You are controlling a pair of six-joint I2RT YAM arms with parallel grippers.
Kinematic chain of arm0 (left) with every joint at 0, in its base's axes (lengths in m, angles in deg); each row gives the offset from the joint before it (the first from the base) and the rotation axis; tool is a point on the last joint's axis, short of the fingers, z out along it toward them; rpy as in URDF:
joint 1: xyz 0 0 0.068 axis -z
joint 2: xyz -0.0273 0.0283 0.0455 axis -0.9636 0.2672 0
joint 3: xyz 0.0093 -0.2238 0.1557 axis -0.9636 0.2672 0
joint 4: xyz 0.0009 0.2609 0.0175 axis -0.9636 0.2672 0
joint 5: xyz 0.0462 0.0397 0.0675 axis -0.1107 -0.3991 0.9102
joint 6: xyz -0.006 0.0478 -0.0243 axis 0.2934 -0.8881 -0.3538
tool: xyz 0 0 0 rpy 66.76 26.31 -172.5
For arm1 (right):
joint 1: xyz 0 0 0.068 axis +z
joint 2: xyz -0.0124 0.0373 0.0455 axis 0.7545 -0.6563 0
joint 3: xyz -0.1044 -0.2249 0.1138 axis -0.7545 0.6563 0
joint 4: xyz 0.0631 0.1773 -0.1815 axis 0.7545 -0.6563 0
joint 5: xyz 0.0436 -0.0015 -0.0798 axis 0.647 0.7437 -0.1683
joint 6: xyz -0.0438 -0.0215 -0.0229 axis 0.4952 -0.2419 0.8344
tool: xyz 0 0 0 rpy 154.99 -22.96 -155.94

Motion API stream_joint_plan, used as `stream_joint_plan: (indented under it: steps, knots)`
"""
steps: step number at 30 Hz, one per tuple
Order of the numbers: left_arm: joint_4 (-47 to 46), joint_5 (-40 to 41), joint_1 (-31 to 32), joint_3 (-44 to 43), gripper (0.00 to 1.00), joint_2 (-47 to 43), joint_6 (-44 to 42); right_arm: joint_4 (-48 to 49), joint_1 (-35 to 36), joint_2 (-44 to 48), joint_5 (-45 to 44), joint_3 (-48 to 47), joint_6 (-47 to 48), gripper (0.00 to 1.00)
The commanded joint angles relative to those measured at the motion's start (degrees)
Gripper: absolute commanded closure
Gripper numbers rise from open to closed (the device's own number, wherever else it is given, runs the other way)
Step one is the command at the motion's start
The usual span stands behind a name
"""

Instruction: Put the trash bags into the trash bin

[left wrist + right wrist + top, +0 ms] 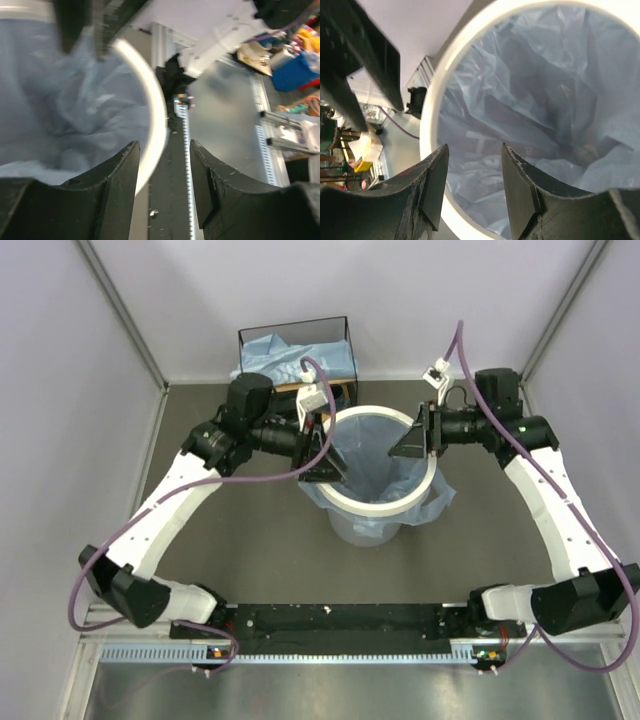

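right pincer [473, 147] parted over trash bin [431, 107], trash bag [535, 90] inside

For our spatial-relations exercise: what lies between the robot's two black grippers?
Between left gripper and right gripper lies the mouth of the round whitish plastic trash bin, filled with crinkly light-blue trash bag film, seen in the top view.

The trash bin [372, 508] has a cloudy, translucent whitish-grey wall under a solid white ring rim, and the trash bag [385, 465] lining it is pale, see-through light blue, crinkled into darker blue-grey folds. More light-blue trash bags [270, 348] fill the shelf [292, 324], whose wire frame is black. The arms [180, 495] are white with black joints and purple cables [250, 478], the fingers [115, 190] are matte black, and the surface [250, 570] is dark grey-brown.
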Motion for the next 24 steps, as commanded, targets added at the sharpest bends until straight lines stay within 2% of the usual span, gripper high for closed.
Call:
stream_joint_plan:
  steps: [1,2,3,4,8,10,15,17,19,22,24]
  knots:
    - [-13.3,-3.5,5.1,5.2,0.50,-4.1,14.2,10.6,0.7,0.3,1.7,-4.4,-9.9,0.52]
    - [-21.1,-3.7,6.2,8.7,0.51,-4.2,18.4,11.9,0.7,-0.8,1.5,-5.0,-11.2,0.52]
    - [-23.7,-3.6,6.7,9.5,0.52,-3.9,25.0,13.1,0.8,-2.5,1.3,-5.3,-12.1,0.52]
    - [-25.9,-3.6,7.4,10.1,0.53,-3.6,27.4,14.0,0.8,-3.5,1.8,-5.5,-13.1,0.53]
    - [-26.2,-0.1,11.7,8.6,0.53,-1.2,30.0,19.0,0.7,-4.5,2.6,-0.8,-18.7,0.53]
    - [-25.6,2.9,12.1,11.3,0.54,-0.8,31.0,20.9,0.7,-4.6,2.7,1.3,-19.3,0.53]
    - [-24.8,3.4,12.3,20.5,0.57,-0.4,29.9,22.6,0.7,-5.1,3.1,7.4,-19.1,0.53]
    - [-20.0,5.6,12.2,24.6,0.59,-0.7,24.1,23.9,0.7,-5.4,3.6,10.6,-19.2,0.53]
    - [-17.7,6.4,11.3,26.7,0.59,0.3,22.4,24.1,0.7,-6.0,3.6,12.8,-17.8,0.54]
    - [-17.1,6.4,8.3,25.2,0.60,1.2,21.1,24.0,0.6,-7.3,3.3,13.4,-16.8,0.54]
    - [-16.1,4.6,7.8,21.0,0.58,0.8,17.3,23.9,0.5,-7.3,4.0,12.9,-16.6,0.55]
